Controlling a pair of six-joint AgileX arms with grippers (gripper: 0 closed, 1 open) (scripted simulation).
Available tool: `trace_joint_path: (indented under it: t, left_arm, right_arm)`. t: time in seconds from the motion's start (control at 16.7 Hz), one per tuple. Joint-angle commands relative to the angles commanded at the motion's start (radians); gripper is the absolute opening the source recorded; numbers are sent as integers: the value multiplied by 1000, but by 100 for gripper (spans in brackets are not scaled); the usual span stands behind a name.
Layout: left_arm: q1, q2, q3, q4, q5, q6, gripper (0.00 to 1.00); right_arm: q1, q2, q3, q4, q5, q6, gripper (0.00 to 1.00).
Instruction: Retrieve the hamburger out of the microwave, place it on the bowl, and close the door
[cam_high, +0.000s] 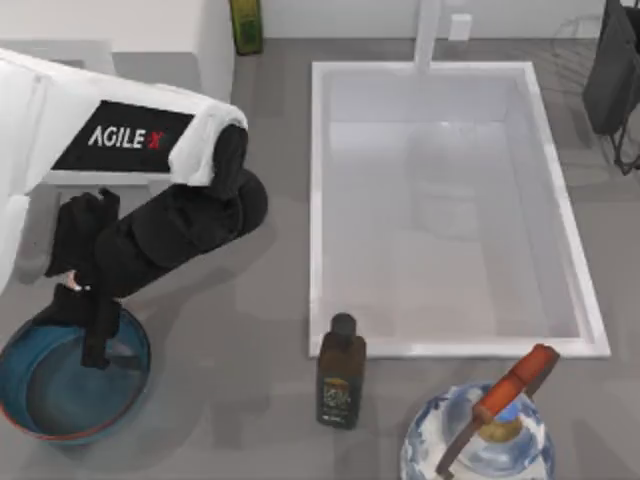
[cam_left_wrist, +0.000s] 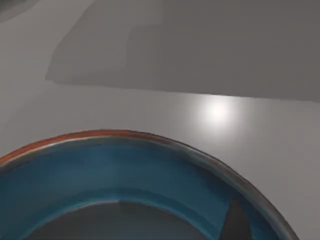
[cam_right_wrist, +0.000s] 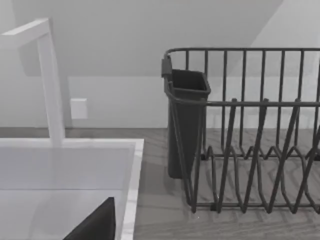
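Grey countertop (cam_high: 250, 300) fills the scene, with a white sink basin (cam_high: 445, 205) sunk into its middle and right. At the near left corner the blue bowl (cam_high: 40, 400) is set on the counter, its thin reddish-orange edge seen along the near rim. The left arm is stretched from the far left over it, and the left gripper (cam_high: 95, 345) is held above the bowl's far rim, pointing down into it; whether its fingers are wide or narrow cannot be told. From the left wrist view the bowl's rim (cam_left_wrist: 150, 137) and blue inner wall are seen from close above, against bare grey counter. The hamburger cannot be made out in the bowl or elsewhere. A white box (cam_high: 160, 30) is seen at the far left behind the arm. A dark bottle (cam_high: 340, 372) stands just near of the sink's near left corner. At the near right a white pot with blue patterns and a reddish-brown handle is set. A dark wire dish rack (cam_right_wrist: 250, 145) stands at the far right, beside the sink.
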Motion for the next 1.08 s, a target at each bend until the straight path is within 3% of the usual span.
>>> trace_joint_path:
  t: [0.18,0.42,0.84,1.08]
  left_arm:
    - [-92,68,-3,-169,-43,-219,0]
    - [-164,129,-15,-257,-71,-367,0]
    - [-164,131,-15,-256,-73,-375,0]
    - [-126,127,-78,-174,-108,-347,0]
  right_arm:
    - [0,0,0,0,0,0,100]
    - [0,0,0,0,0,0,100]
    - [0,0,0,0,0,0,100]
    - [0,0,0,0,0,0,100]
